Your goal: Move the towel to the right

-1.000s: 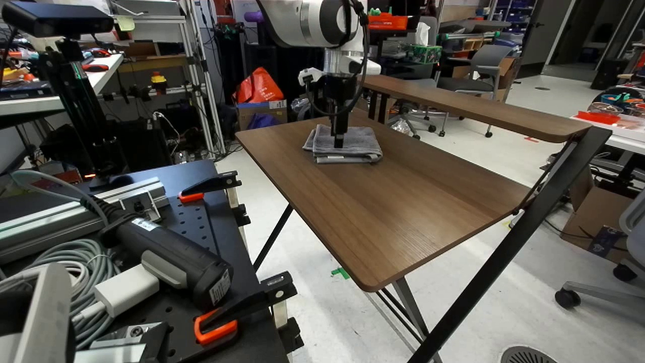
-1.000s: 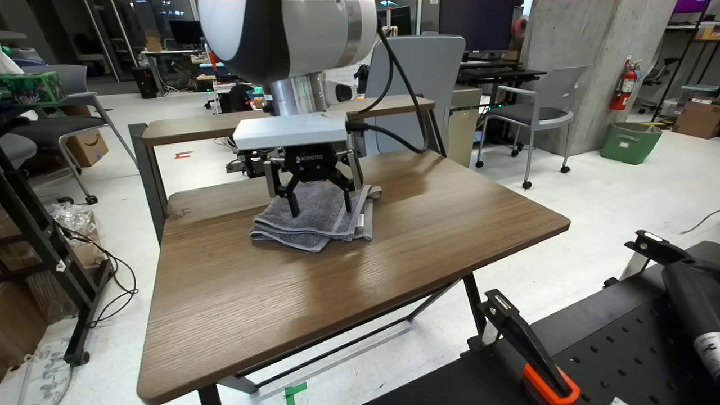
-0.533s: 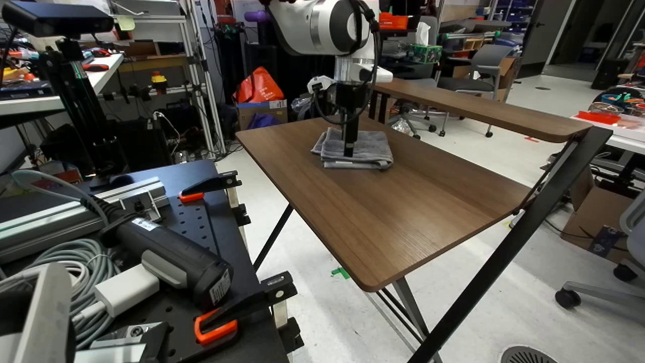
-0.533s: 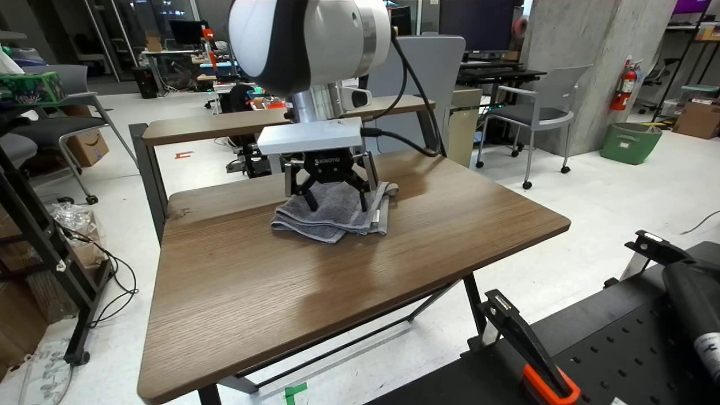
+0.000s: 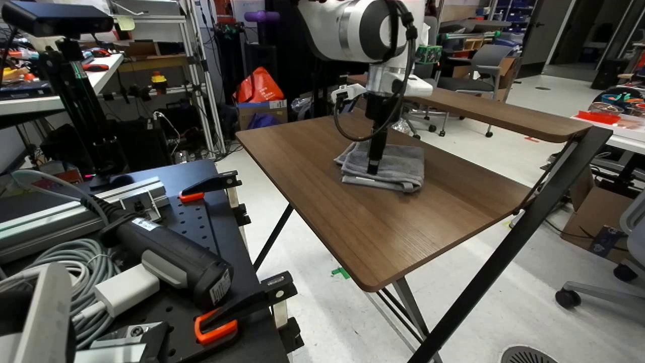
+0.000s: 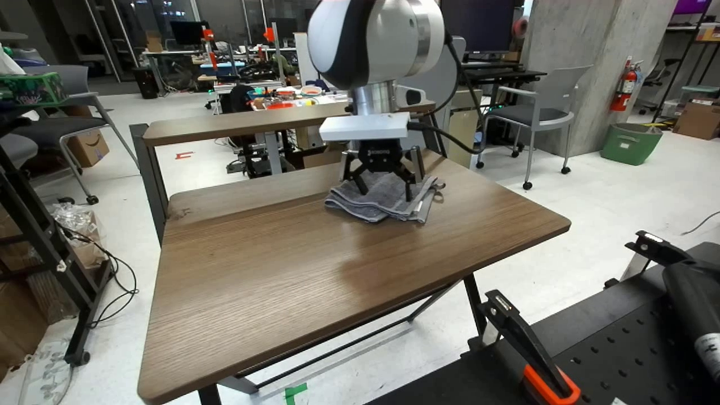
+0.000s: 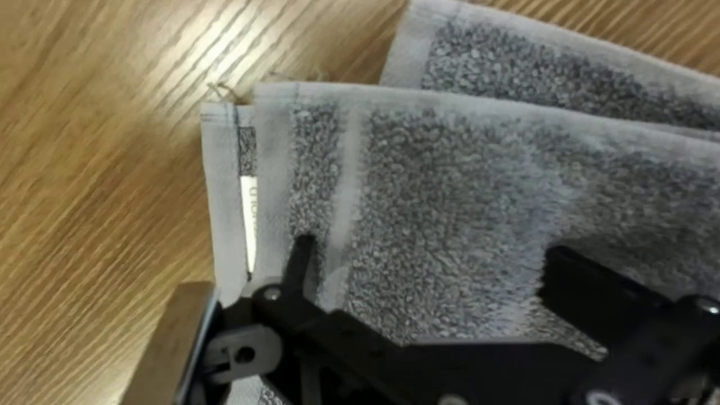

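And there's the gripper (image 6: 386, 194), spread wide, both fingertips (image 7: 585, 289) touching the grey towel (image 5: 400, 164) on the brown tabletop (image 6: 253, 264)

Beneath my fingers (image 7: 590, 292), the towel (image 6: 385, 199) on the bench (image 6: 253, 270).
In an exterior view, a shelf (image 6: 225, 123) runs behind it; a clamp (image 6: 520, 337) lies to the right, past the bench's near edge.

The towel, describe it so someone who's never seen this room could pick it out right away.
Find the brown wood-grain desk with a raised shelf along one side. On its lower top, look under the open black gripper. There lies the towel: folded, fuzzy and grey with paler borders and a white tag, unlike the smooth brown desk beneath and the black gripper above.
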`<action>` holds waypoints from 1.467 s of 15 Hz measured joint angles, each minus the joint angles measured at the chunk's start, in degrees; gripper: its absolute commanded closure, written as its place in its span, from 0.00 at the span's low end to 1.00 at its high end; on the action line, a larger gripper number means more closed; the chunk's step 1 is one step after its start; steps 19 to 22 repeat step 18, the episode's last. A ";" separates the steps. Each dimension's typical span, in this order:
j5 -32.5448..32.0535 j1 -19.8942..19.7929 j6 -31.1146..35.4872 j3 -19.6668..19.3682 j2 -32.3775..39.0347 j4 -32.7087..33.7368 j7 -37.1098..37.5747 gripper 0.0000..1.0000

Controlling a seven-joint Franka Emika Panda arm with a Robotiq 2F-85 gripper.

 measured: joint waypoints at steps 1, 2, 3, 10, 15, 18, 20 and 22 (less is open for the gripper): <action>0.72 -1.00 0.00 -0.53 -0.13 -0.32 0.29 0.00; 1.40 -2.06 0.00 -1.05 -0.24 -0.59 0.81 0.00; 2.29 -3.23 0.00 -1.51 -0.41 -0.95 1.20 0.00; 8.39 -11.77 0.11 -2.61 -2.05 -3.27 2.97 0.00; 9.29 -13.17 2.59 -2.54 -5.12 -5.06 2.92 0.00; 8.87 -12.16 5.44 -1.75 -11.57 -9.52 0.73 0.00; 8.87 -12.16 5.44 -1.75 -11.57 -9.52 0.73 0.00; 8.87 -12.16 5.44 -1.75 -11.57 -9.52 0.73 0.00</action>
